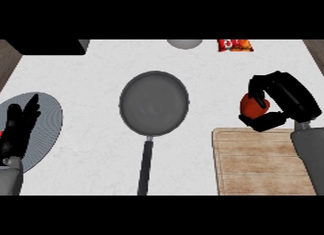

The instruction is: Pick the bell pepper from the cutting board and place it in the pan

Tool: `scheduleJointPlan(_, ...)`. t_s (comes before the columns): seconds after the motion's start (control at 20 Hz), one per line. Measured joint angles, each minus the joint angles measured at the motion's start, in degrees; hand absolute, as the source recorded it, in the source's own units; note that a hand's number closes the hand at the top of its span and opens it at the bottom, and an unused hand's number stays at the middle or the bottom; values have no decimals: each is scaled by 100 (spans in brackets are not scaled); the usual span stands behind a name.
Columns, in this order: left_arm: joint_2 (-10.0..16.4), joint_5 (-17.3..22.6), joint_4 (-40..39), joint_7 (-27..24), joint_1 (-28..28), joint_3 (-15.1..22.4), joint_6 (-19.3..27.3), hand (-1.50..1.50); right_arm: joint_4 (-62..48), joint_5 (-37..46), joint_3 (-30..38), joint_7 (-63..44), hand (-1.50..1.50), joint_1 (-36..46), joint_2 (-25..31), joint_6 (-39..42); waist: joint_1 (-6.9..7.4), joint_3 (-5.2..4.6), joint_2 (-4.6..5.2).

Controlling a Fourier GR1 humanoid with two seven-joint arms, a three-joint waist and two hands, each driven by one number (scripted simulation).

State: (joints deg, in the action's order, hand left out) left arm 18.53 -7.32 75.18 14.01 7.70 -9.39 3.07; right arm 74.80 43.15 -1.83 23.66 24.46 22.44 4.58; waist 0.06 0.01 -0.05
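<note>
One bell pepper, mostly hidden: the right hand is curled round it, just past the far edge of the one cutting board. We can't tell its height. It sits right of the one pan, apart from it. Left hand, fingers straight, rests near left over a grey plate. On the bench, far edge, cut off: grey round thing, red packet, dark box.

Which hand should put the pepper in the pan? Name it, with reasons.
Right. The right hand curls round the bell pepper, beside the pan; the left hand rests open, far left.
</note>
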Motion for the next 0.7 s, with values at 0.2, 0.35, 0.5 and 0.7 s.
scheduleJointPlan(0.2, -5, -13, 82, 41, -24, -13, -46, 0, 100, 6, -122, -495, 150, 302, -493, 106, 16, -2, 1)
scheduleJointPlan(0.35, -6, 0, -1, -127, -93, -56, -98, 0, -303, 12, -141, -765, 150, 777, -856, 125, 47, -2, 10)
scheduleJointPlan(0.5, -7, -18, -44, -126, -62, -71, -111, 0, -627, -13, -158, -1109, 150, 1202, -1277, 130, 60, -2, 14)
scheduleJointPlan(0.7, 5, -2, 56, 48, 33, -71, -156, 0, -1590, 16, -101, -1282, 150, 1815, -1800, -168, 115, 0, 31)
